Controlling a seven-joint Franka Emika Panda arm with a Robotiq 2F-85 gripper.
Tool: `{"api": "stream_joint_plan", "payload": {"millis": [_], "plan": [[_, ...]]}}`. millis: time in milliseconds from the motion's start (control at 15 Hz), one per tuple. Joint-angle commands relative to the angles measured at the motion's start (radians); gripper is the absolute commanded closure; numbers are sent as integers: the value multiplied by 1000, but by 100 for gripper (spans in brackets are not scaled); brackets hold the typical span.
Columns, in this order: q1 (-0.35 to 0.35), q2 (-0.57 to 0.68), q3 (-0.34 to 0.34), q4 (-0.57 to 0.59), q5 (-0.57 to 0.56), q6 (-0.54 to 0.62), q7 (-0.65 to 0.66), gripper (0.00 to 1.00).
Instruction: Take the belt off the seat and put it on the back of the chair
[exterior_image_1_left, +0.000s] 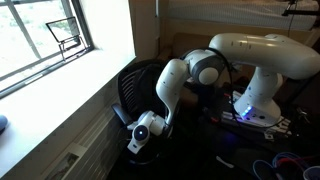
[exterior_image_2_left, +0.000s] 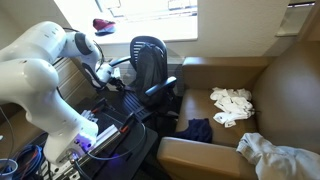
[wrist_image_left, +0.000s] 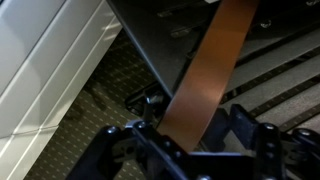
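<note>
In the wrist view a long brown belt (wrist_image_left: 212, 65) lies across the dark seat (wrist_image_left: 160, 30) and runs down between my fingers. My gripper (wrist_image_left: 199, 128) straddles it, with the left finger at the strap's edge and a dark gap before the right finger (wrist_image_left: 244, 126). The jaws stand open around it and are not clamped. In both exterior views the arm reaches down to the black chair (exterior_image_1_left: 133, 88), whose rounded back (exterior_image_2_left: 150, 55) stands upright. There the gripper (exterior_image_2_left: 118, 74) sits low over the seat, and the belt is hidden.
A white panelled wall (wrist_image_left: 40, 70) and a window (exterior_image_1_left: 50, 35) lie close beside the chair. A brown couch (exterior_image_2_left: 275, 90) holds white cloths (exterior_image_2_left: 232, 105) and a white and grey heap (exterior_image_2_left: 285, 160). A dark blue cloth (exterior_image_2_left: 195, 128) lies on the couch seat. Cables (exterior_image_1_left: 285, 160) lie by the robot's base.
</note>
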Motion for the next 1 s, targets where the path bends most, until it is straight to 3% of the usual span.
{"api": "stream_joint_plan", "payload": {"millis": [0,267,600,933], "plan": [[5,13,5,26,-14,-18,-3,54],[6,10,7,26,-15,-42,0,80],[15,-10,-2,19,-42,-21,12,98],[78,-182,-39,-122,-260,109,64,99]]}}
